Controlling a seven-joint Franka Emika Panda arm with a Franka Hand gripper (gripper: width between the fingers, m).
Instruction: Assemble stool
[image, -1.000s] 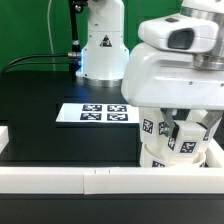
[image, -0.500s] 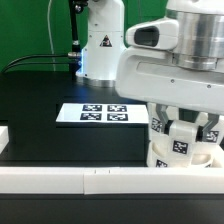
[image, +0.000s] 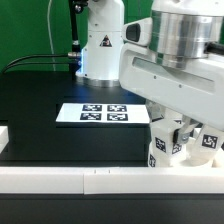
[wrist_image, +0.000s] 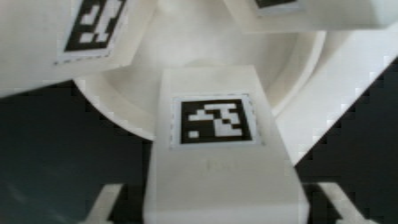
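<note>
The round white stool seat (image: 172, 160) lies at the exterior view's lower right, behind the front rail. Short white legs with tags (image: 160, 141) stand up from it. My gripper (image: 182, 128) hangs straight over the seat, and the big white hand hides most of it. In the wrist view a chunky leg (wrist_image: 217, 150) with a square tag stands on the seat (wrist_image: 125, 95), between my fingers. My gripper (wrist_image: 219, 205) straddles this leg, with the fingers' dark pads pressed against it. A second tagged leg (wrist_image: 93, 30) shows beyond it.
The marker board (image: 100, 113) lies flat on the black table to the exterior view's left of the seat. A long white rail (image: 80, 180) runs along the front edge. The arm's base (image: 102, 45) stands at the back.
The arm's hand has turned and shifted toward the exterior view's left over the seat. The seat and its legs have turned with the hand.
</note>
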